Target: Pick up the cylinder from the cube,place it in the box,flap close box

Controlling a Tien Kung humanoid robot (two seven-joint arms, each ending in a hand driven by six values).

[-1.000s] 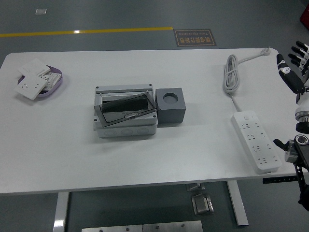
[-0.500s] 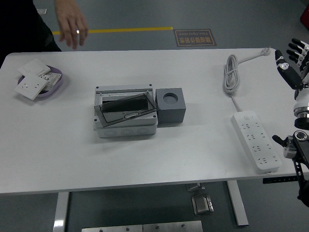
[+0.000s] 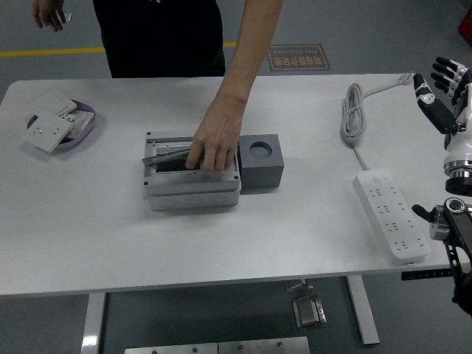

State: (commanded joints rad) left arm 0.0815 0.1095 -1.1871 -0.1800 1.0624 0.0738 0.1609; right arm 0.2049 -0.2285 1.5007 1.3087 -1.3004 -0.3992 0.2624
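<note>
The white tabletop (image 3: 110,243) carries everything, and a person (image 3: 166,37) stands at its far side, reaching in. Their hand (image 3: 215,140) rests on the grey box (image 3: 193,184), fingers on its dark flap (image 3: 171,156), which lies low over the opening. Touching the box on its right is the cube (image 3: 262,164); its round socket looks empty, and no cylinder shows anywhere, so I cannot tell where it is. A power strip (image 3: 391,215) and its coiled cord (image 3: 355,110) lie well to the right.

The robot's right hand (image 3: 441,94) hangs at the right edge, well apart from the box, fingers spread and holding nothing. The left arm is out of sight.

Judgement: the robot should wait until the person's hand clears. Reaching in then, it should pass above the power strip and cord.
</note>
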